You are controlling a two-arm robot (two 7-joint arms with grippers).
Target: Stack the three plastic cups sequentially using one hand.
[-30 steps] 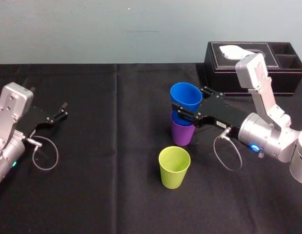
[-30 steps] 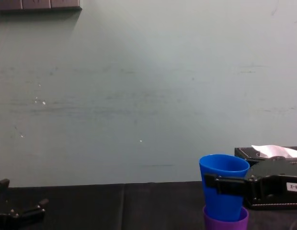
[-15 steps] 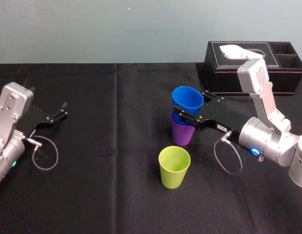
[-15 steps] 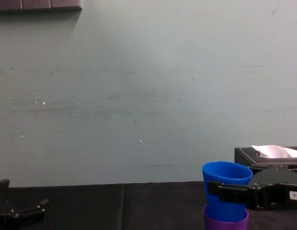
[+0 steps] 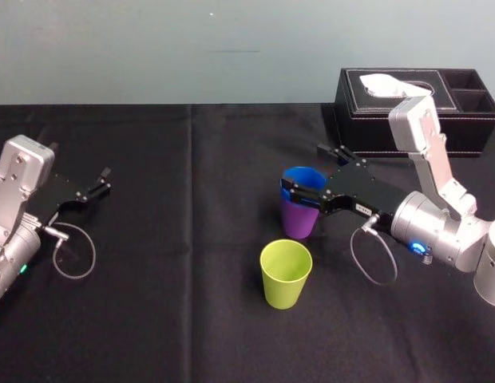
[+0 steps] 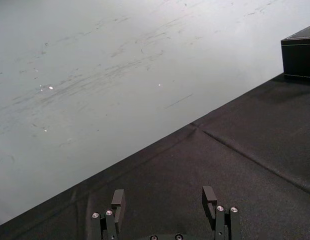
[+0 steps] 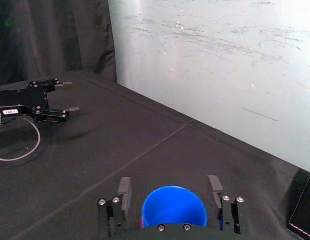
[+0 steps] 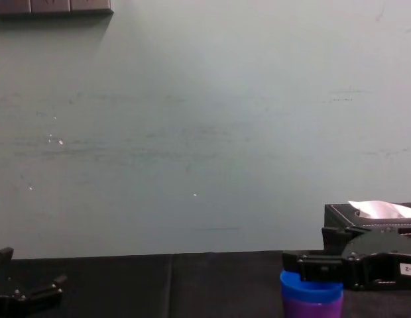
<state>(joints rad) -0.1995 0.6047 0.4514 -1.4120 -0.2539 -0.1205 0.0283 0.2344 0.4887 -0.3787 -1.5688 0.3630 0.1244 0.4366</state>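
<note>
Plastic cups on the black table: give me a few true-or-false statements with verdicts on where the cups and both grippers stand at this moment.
1. The blue plastic tumbler sits nested in the purple plastic tumbler. True.
2. The yellow-green plastic tumbler is on top of that stack. False: it stands alone, upright on the black cloth, nearer the robot than the stack.
3. The right gripper is shut on the blue plastic tumbler. False: its fingers are spread on either side of the tumbler's rim, with a gap showing in the right wrist view.
4. The left gripper is open and holds nothing, over the table's left side. True.
</note>
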